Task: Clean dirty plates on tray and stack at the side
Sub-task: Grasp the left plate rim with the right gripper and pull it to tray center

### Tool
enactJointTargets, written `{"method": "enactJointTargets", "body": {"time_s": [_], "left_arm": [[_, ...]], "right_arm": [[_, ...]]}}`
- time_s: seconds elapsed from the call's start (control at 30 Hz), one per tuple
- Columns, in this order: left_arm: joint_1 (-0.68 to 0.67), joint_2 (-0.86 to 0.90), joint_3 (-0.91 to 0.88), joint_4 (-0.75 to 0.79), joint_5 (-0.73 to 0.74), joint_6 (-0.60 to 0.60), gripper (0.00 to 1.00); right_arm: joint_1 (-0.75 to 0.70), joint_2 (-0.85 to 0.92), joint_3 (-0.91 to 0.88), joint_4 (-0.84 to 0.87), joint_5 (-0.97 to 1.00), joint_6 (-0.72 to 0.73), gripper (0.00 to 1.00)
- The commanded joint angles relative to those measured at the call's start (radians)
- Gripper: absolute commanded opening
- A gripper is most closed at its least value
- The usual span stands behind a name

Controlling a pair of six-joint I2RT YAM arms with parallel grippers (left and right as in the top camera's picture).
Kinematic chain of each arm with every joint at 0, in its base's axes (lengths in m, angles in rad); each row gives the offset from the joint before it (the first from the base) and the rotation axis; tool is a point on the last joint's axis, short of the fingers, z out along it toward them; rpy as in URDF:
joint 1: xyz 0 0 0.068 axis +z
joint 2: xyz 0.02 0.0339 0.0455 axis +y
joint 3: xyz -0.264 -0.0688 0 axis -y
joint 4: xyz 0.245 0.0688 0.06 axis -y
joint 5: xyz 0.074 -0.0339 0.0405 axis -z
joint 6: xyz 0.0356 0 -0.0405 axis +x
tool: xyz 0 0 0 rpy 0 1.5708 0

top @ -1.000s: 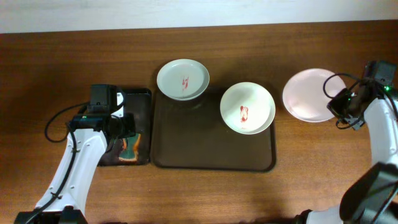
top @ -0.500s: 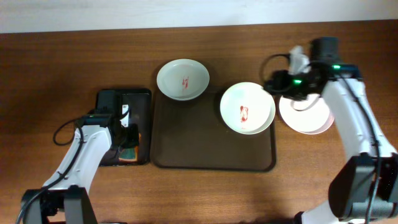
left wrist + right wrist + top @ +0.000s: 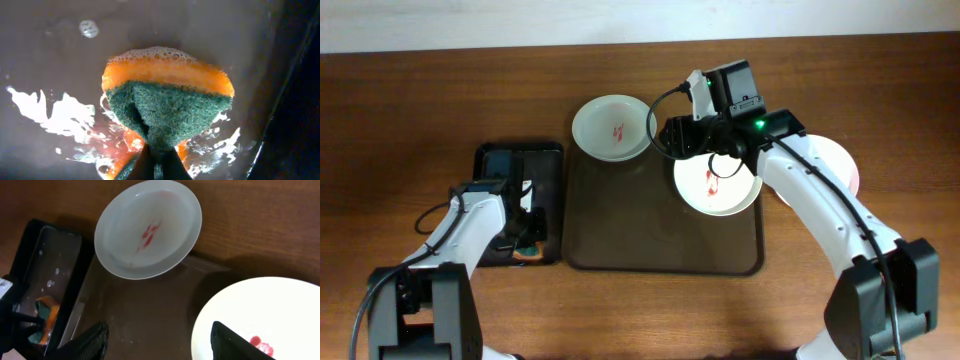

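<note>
Two plates carry red smears. One [image 3: 613, 127] [image 3: 150, 230] lies over the far left rim of the brown tray [image 3: 620, 230]; the other [image 3: 717, 180] [image 3: 270, 310] sits on the tray's right side. A plain white plate [image 3: 835, 160] lies on the table to the right, partly hidden by my right arm. My right gripper [image 3: 672, 138] [image 3: 157, 345] hangs open above the tray between the smeared plates, holding nothing. In the black tray, my left gripper [image 3: 525, 228] [image 3: 159, 162] is shut on a soapy orange-and-green sponge [image 3: 167, 105].
The narrow black tray [image 3: 520, 160] [image 3: 55, 255] stands left of the brown tray and holds foamy water. Bare wooden table surrounds both trays. The right arm reaches across the right-hand smeared plate.
My right arm has swung left from the plain plate at the side to above the tray, and its jaws have opened. The left arm has shifted slightly nearer within the black tray.
</note>
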Motion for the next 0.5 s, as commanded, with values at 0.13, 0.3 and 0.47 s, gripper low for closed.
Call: {"method": "enactJointTargets", "body": {"time_s": [0.13,0.3,0.47], "left_arm": [[0.004,-0.014,0.040,0.057,0.019,-0.003,0.00],[0.004,-0.014,0.040,0.057,0.019,-0.003,0.00],[0.004,-0.014,0.040,0.066,0.021,-0.003,0.00]], "right_arm": [[0.009,0.125,0.235,-0.190,-0.064,0.031,0.67],[0.012,0.359,0.500,-0.369,-0.125,0.044,0.69],[0.039,0.504,0.499,-0.326,-0.123,0.126,0.67]]}}
